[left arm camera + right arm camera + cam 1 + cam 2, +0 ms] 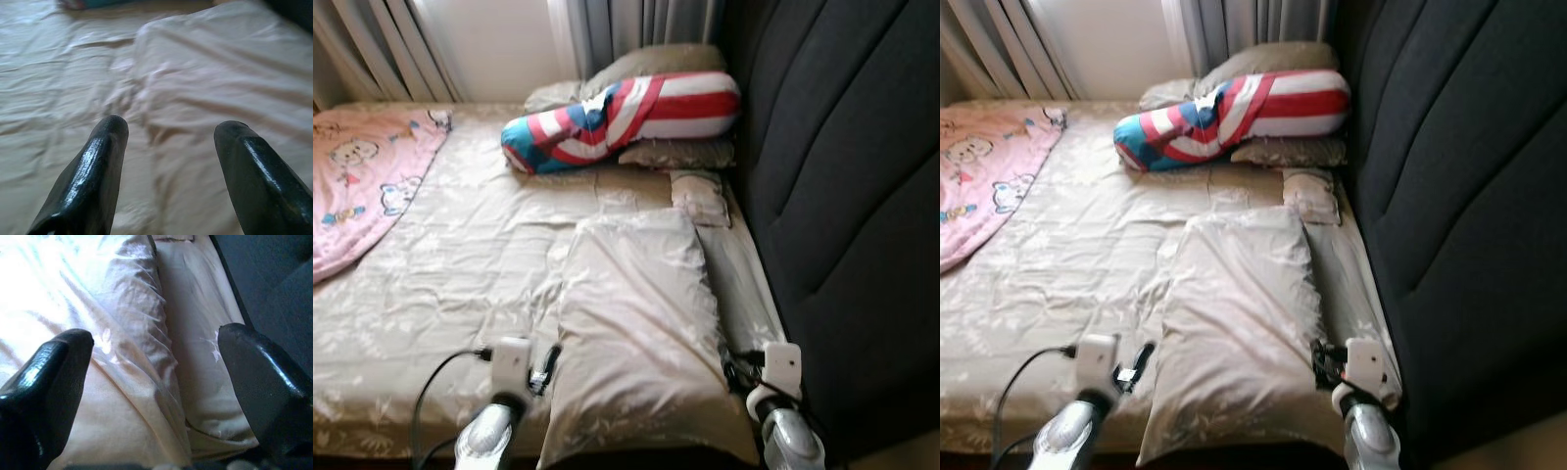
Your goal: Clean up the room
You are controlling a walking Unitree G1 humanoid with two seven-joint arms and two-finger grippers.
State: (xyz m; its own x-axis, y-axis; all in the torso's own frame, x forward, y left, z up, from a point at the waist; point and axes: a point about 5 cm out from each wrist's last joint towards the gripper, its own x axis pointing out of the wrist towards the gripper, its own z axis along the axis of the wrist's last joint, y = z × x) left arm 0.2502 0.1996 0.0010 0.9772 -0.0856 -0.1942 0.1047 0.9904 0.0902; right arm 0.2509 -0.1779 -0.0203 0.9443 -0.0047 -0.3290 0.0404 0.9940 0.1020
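A large beige floral pillow [636, 313] lies lengthwise on the bed's near end, close to the dark headboard [847, 196]. My left gripper [546, 368] sits at the pillow's left edge, well above the sheet. In the left wrist view it [168, 129] is open, with the pillow's edge showing between the fingers and nothing held. My right gripper [732, 368] is at the pillow's right edge, between pillow and headboard. It [156, 340] is also open, straddling the pillow's side seam.
A red, white and blue striped bolster [626, 117] rests on beige pillows [677, 153] at the far end. A small cushion [700, 196] lies by the headboard. A pink cartoon blanket [362, 186] covers the far left. Curtains [626, 24] hang behind.
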